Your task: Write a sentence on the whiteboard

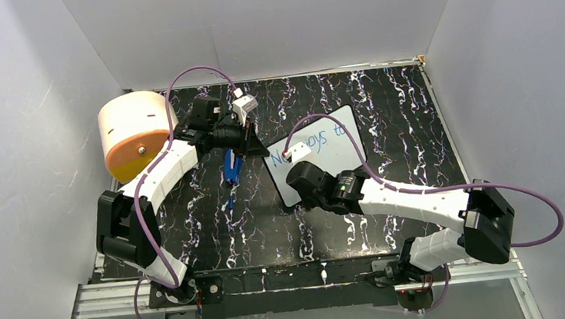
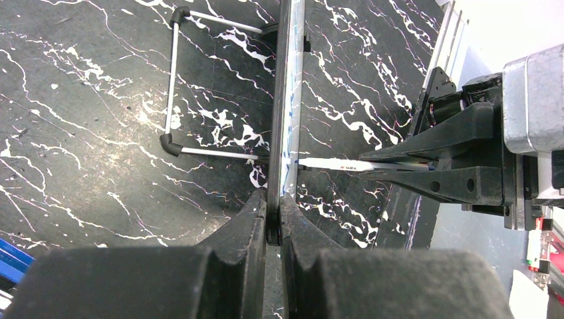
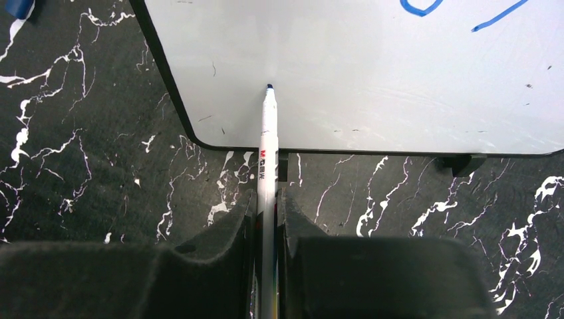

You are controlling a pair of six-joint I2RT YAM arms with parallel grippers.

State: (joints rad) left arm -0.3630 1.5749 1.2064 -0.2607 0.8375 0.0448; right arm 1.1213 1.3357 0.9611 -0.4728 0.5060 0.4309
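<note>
One board [image 1: 337,158] sits on the desk [image 1: 390,104], one line of the sentence [image 1: 322,138] in blue across its top. Two hands working: the left hand [image 2: 273,206] clamps the board's edge, and the right hand [image 3: 267,203] is closed on one marker [image 3: 267,136], its tip touching the blank lower corner. Two blue objects lie nearby.

Cream-orange drum [image 1: 136,134] far-left on blk marbled table [image 1: 406,110]; two blue objs [image 1: 232,168] nearby, apart.
</note>
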